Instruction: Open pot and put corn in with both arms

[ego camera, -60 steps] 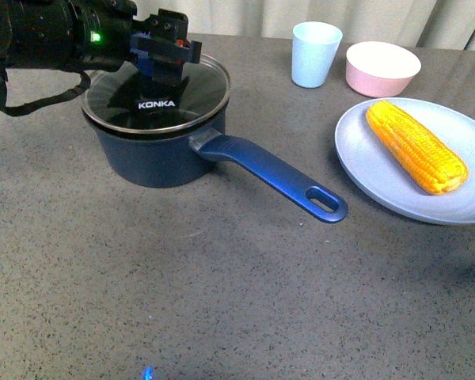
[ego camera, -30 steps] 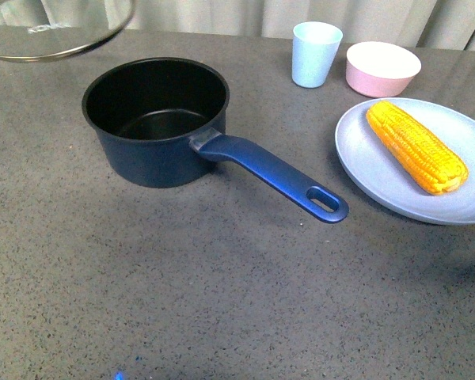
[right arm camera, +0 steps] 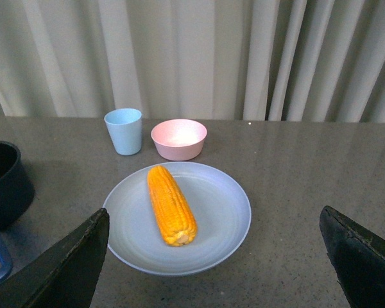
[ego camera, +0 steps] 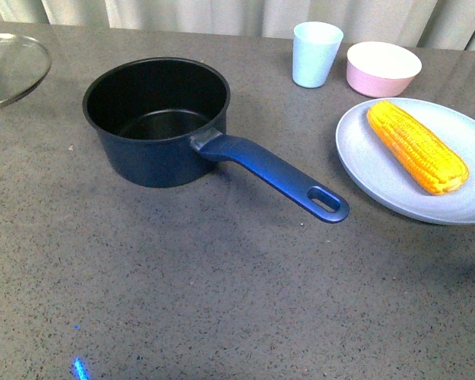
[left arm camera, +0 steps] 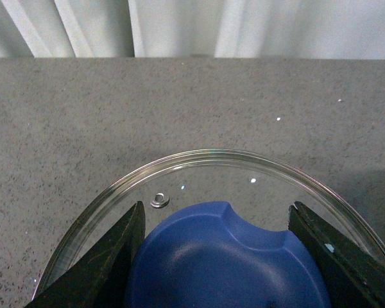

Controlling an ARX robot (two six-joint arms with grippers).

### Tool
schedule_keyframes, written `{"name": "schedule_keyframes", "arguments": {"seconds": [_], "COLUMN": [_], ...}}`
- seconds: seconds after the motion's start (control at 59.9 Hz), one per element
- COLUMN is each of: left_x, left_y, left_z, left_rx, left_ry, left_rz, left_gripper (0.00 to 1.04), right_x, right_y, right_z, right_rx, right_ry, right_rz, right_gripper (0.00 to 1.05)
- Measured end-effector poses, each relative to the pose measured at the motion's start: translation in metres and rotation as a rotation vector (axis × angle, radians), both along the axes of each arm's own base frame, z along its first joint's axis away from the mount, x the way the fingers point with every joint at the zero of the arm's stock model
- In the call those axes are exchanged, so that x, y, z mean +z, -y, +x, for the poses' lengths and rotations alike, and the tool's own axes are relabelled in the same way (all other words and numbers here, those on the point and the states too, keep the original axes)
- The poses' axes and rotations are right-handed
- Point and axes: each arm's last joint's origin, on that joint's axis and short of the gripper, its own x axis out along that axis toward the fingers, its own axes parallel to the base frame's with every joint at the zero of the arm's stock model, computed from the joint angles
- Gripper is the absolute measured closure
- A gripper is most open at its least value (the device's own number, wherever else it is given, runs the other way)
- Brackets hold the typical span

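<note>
Saucepan [ego camera: 154,119]: uncovered, on grey table [ego camera: 222,301], handle pointing toward plate. Glass lid [ego camera: 8,67]: far left, apart from pan, blue knob [left arm camera: 224,269] clamped between fingers of left gripper [left arm camera: 221,250]. Corn cob [ego camera: 416,146]: lying on pale blue plate [ego camera: 380,182], right of pan, near cup [ego camera: 315,53] and pink bowl [ego camera: 382,68]. Right gripper [right arm camera: 212,266]: fingers wide apart, facing plate, clear of cob.

Grey speckled table [ego camera: 222,301] with pot [ego camera: 154,154], pale blue cup [ego camera: 315,54], pink bowl [ego camera: 382,77], blue plate [ego camera: 372,170].
</note>
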Motion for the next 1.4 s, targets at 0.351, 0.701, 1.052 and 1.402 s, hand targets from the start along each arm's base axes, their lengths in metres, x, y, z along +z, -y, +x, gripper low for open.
{"name": "schedule_keyframes", "arguments": {"seconds": [0.351, 0.701, 1.052, 1.402], "left_x": [-0.037, -0.069, -0.083, -0.088], "left_y": [-0.018, -0.016, -0.013, -0.012], "left_z": [-0.001, -0.003, -0.004, -0.009], "left_rx": [0.074, 0.04, 0.033, 0.021], "left_ry": [-0.025, -0.043, -0.046, -0.047], "left_rz": [-0.027, -0.026, -0.023, -0.019], "left_gripper": [0.45, 0.45, 0.45, 0.08], "right_x": [0.0, 0.0, 0.0, 0.0], "right_y": [0.0, 0.0, 0.0, 0.0], "right_z": [0.0, 0.0, 0.0, 0.0], "right_rx": [0.0, 0.0, 0.0, 0.0], "right_ry": [0.0, 0.0, 0.0, 0.0], "right_rz": [0.002, 0.002, 0.002, 0.002], "right_gripper": [0.09, 0.09, 0.09, 0.09]}}
